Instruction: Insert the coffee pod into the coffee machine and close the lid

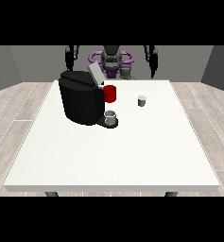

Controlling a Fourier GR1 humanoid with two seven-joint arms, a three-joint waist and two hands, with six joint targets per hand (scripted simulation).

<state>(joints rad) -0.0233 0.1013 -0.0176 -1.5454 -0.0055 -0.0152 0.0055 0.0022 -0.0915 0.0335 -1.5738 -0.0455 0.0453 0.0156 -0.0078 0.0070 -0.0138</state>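
Right of centre on the large white table, the small grey cylindrical coffee pod stands alone, untouched. The black boxy coffee machine waits with grey lid raised for loading. Both hands hang at the frame's top, holding nothing; finger positions cannot be told.

No readable text, label, brand, number or sign appears anywhere.
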